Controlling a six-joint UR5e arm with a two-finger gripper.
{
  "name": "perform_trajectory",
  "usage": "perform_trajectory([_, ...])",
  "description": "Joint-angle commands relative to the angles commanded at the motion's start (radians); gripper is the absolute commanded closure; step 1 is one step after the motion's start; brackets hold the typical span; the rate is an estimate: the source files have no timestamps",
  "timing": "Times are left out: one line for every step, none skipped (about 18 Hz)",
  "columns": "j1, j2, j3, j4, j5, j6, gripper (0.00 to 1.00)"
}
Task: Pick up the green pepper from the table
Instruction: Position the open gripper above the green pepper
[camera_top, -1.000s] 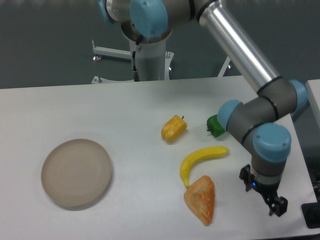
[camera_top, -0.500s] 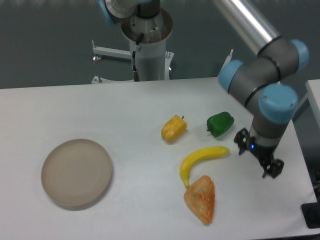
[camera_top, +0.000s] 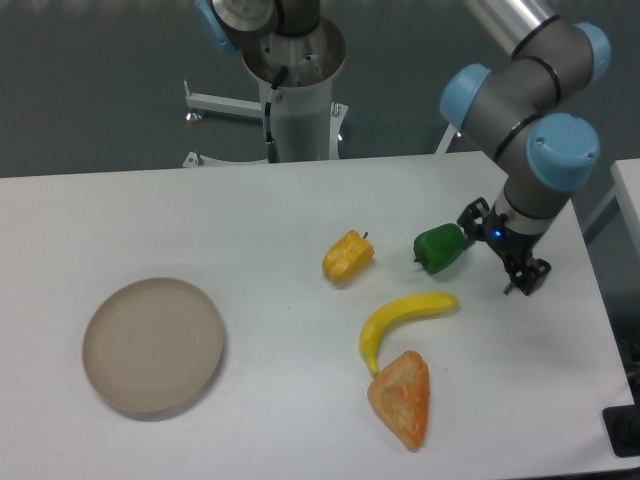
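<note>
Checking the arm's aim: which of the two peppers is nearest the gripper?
The green pepper, right beside the gripper in the view. The yellow pepper lies farther left, beyond it.

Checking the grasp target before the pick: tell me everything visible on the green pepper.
The green pepper is small, glossy and dark green, with a lumpy rounded body and a short stub on its left end. It lies on the white table, right of the yellow pepper and above the banana, touching neither. Its right side is met or overlapped in the view by the gripper; the fingers are open, but actual contact cannot be told. It looks intact and not lifted.
</note>
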Motion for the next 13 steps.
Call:
perform_trajectory([-0.002,0.002,-0.023,0.003,-0.003,0.0,0.01])
perform_trajectory([-0.002,0.006,-0.041,0.006,-0.003,-0.003,0.01])
perform_trajectory([-0.002,0.014,-0.055,0.009,-0.003,-0.006,0.01])
perform_trajectory([0.0,0.015,-0.068,0.014,-0.003,-0.006,0.01])
perform_trajectory([0.0,0.026,-0.078,0.015,-0.003,-0.008,0.01])
perform_trajectory([0.0,0.032,-0.092,0.021,-0.003,-0.009,0.01])
perform_trajectory([0.0,0.037,-0.112,0.031,-0.003,-0.008,0.01])
perform_trajectory([0.002,0.046,-0.126,0.044,-0.003,-0.005,0.01])
perform_trajectory([0.003,0.049,-0.141,0.055,-0.003,-0.003,0.01])
perform_trajectory([0.005,0.051,-0.152,0.067,-0.003,-0.002,0.01])
perform_trajectory([0.008,0.051,-0.158,0.078,-0.003,-0.002,0.01])
perform_trajectory([0.008,0.051,-0.163,0.081,-0.003,0.0,0.01])
perform_trajectory([0.009,0.051,-0.169,0.084,-0.003,0.002,0.01])
